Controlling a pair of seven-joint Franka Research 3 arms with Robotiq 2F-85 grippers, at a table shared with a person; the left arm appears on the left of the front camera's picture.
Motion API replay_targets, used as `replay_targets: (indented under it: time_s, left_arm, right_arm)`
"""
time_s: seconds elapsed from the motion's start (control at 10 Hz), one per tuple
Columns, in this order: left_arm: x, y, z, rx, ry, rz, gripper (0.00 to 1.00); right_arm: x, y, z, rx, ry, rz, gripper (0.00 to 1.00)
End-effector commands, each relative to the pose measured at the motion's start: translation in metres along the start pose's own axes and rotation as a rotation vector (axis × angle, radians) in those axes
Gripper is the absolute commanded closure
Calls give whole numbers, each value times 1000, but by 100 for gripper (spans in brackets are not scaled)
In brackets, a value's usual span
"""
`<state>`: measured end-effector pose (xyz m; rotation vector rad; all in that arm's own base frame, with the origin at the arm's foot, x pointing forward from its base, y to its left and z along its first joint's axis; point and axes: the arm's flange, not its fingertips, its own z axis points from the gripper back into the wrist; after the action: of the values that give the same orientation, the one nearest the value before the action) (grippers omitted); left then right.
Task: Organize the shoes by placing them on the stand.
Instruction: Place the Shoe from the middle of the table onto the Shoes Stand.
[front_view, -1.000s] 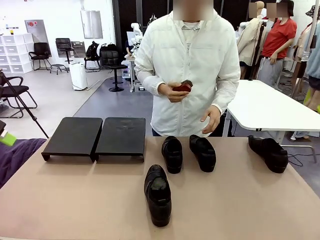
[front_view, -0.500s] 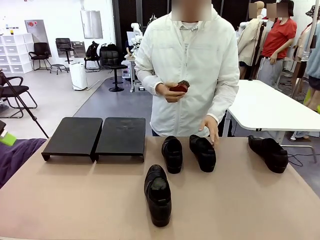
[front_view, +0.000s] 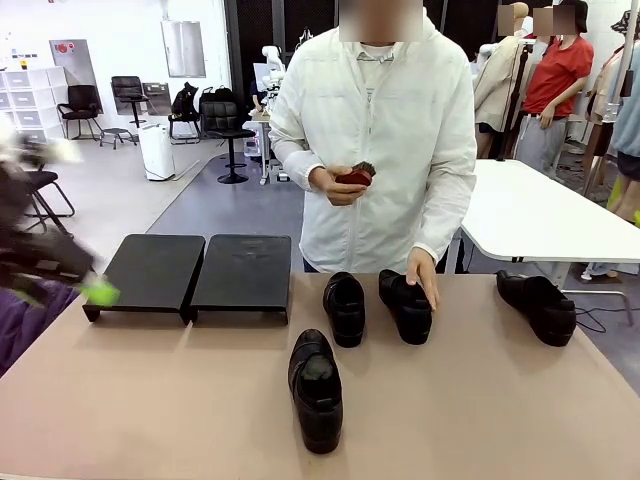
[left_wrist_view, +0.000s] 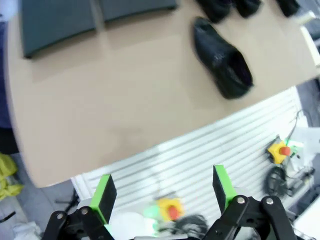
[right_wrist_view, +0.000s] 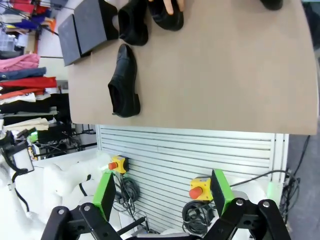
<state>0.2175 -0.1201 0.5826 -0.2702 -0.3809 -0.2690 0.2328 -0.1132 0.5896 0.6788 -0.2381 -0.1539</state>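
Plainly, all four shoes sit on the table (front_view: 150, 400), to the right of the stand (front_view: 190, 270), whose two flat sections lie side by side at the far left. The nearest shoe (front_view: 316, 388) lies with its long axis running from the robot's side toward the person; which end is the toe is hard to tell. Two more, the second shoe (front_view: 345, 308) and the third shoe (front_view: 406, 305), lie close together along much the same line. The fourth shoe (front_view: 537, 306) lies well apart at the right, set diagonally. The person's hand (front_view: 424, 275) rests fingers-down on the third shoe, while the other hand (front_view: 340, 184) holds a small brush (front_view: 362, 173) at chest height. The left gripper (left_wrist_view: 164, 190), motion-blurred at the left by the stand's end, has its jaws spread with nothing between them. The right gripper (right_wrist_view: 162, 192) hangs high over the robot's side of the table, likewise spread and empty.
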Motion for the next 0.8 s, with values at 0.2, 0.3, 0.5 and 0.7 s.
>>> replay_targets:
  time_s: [0.2, 0.3, 0.5, 0.7]
  left_arm:
    - [58, -211, -147, 94, 164, 68, 0]
    - [60, -224, -162, 94, 130, 89, 0]
    - [7, -192, -124, -14, 179, 22, 0]
    - [7, -192, -124, -14, 179, 22, 0]
  right_arm:
    - [1, -2, 6, -5, 7, 25, 0]
    - [1, -2, 6, -5, 7, 25, 0]
    - [1, -2, 6, -5, 7, 25, 0]
    - [1, -2, 6, -5, 7, 25, 0]
